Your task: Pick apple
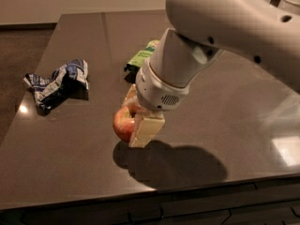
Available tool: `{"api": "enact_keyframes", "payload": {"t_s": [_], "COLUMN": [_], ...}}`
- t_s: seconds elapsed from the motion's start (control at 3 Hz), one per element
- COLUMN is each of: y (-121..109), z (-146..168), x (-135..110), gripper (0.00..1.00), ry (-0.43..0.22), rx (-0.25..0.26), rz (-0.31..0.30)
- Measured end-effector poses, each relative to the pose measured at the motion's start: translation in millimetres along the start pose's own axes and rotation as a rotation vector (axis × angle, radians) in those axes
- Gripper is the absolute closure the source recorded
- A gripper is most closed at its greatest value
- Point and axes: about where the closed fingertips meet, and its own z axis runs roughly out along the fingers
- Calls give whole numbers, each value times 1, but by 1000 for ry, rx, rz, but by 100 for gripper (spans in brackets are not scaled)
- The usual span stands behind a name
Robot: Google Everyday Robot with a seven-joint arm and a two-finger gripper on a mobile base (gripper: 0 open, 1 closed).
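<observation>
The apple is small, red with a yellowish patch, and sits near the front middle of the dark table. My gripper points down from the big white arm and is shut on the apple. One pale finger is on its near right side and the other finger is behind it. The apple hangs slightly above the tabletop, with its shadow just beneath. The gripper hides the apple's right half.
A crumpled blue and white snack bag lies at the left. A green snack bag lies behind the gripper, partly hidden by the arm. The table's front edge is close below the apple.
</observation>
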Motion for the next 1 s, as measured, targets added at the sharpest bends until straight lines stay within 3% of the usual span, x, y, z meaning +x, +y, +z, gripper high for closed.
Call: {"api": "enact_keyframes", "payload": {"t_s": [0.33,0.67,1.0], "y": [-13,-29,-30], "z": [-32,-85,-85], "x": [-7,-21,-23], "gripper": [100,100,100], "ry": [-22,-71,-71], "rx": [-13,-22,-10], "rz": [-8,-43,-46]}}
